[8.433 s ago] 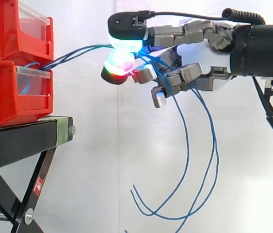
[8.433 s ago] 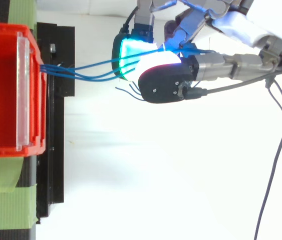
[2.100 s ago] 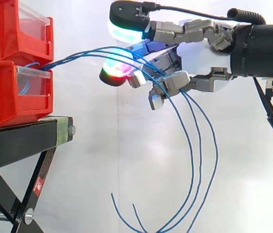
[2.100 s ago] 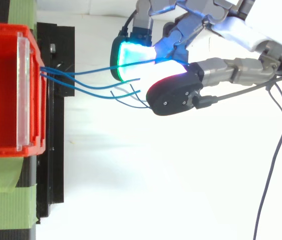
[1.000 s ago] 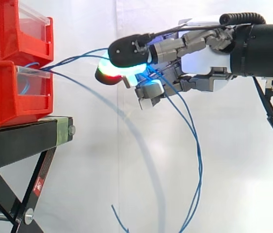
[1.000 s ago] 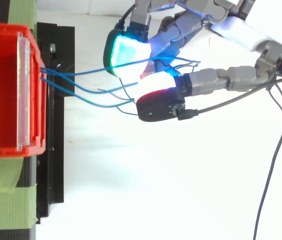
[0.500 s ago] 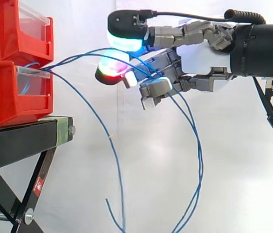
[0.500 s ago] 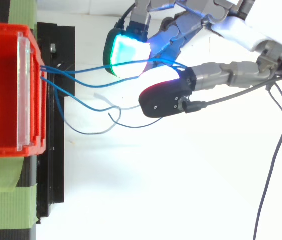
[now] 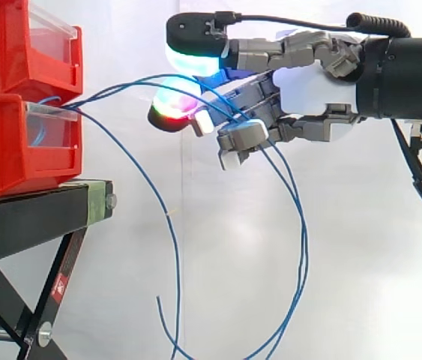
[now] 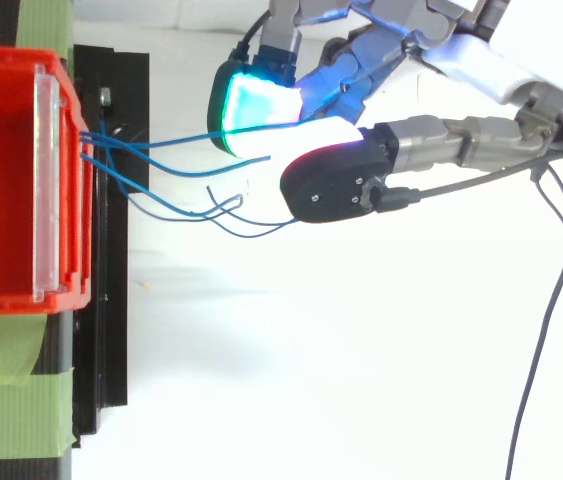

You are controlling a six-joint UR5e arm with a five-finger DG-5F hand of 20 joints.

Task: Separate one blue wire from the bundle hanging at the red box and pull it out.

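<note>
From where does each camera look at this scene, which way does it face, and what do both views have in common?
Side view: the camera sits beside the work at about its height and faces level across the red bins on the black stand; the hand shows from the right edge.
Top view: the camera sits above the work and faces down on the red bins; the hand shows from the upper right corner.
Shared: the same hand, red bins, stand and blue wires running between them.
</note>
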